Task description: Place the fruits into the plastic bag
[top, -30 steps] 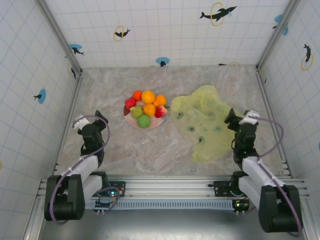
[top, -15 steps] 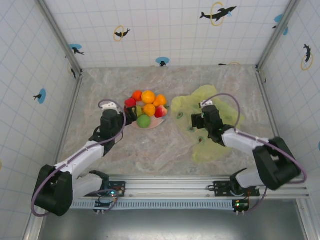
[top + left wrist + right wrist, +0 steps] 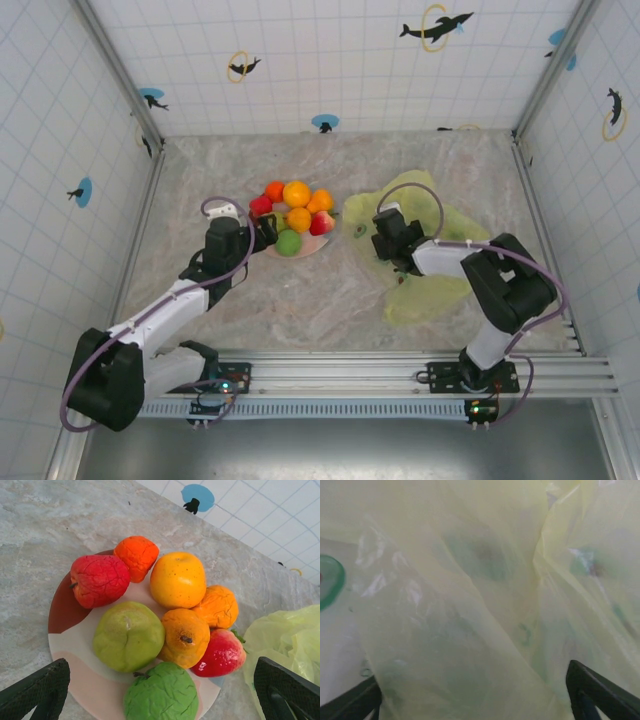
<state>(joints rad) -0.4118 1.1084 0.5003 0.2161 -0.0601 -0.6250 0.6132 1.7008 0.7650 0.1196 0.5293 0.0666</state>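
The left gripper (image 3: 264, 231), wide open and empty, is positioned over the near-left rim of the plate (image 3: 62, 607) at the middle of the table (image 3: 300, 300). The fruits (image 3: 177, 580) are heaped there, touching, so closure on one may roll its neighbours off. Just right of the table's middle, the right gripper (image 3: 382, 235) is set with jaws apart astride the flat plastic bag (image 3: 425, 295); both layers may be pinched, sealing the mouth.

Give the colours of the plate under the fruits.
Maroon and cream plate, best in the left wrist view.
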